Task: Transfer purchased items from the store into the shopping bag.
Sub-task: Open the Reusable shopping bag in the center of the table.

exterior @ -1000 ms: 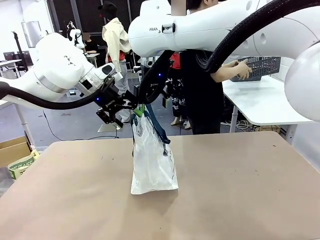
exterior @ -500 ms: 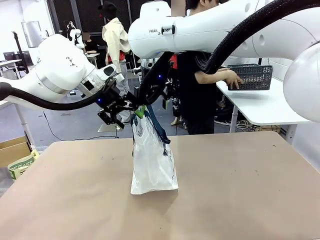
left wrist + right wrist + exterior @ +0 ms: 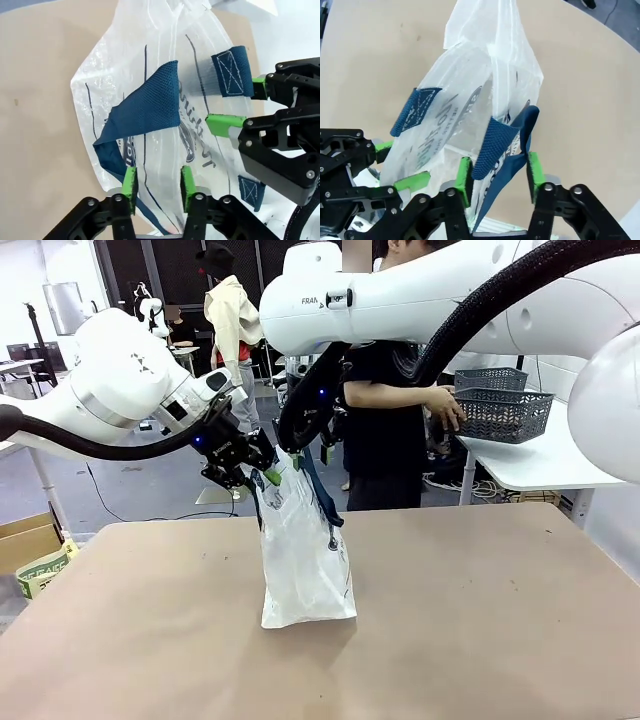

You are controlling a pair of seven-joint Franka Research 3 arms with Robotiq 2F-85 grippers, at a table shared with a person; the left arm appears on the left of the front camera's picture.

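Found the shopping bag [image 3: 305,560] upright on the counter [image 3: 480,640], long axis vertical, mouth up and strung between both arms — left fingers [image 3: 130,184] at the rim's left side, right fingers [image 3: 465,180] at its right. Saw both pairs part-closed, left astride clear film, right astride a navy strap [image 3: 492,145]; could not confirm a true pinch on either side. Noted the store [image 3: 505,412] well off to the right at a person's hand [image 3: 447,410] — far from the mouth.

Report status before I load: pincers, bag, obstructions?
Left pincer open, astride shopping bag rim. Right pincer open, around navy strap. Bag upright on table. Basket in person's hand, far side.
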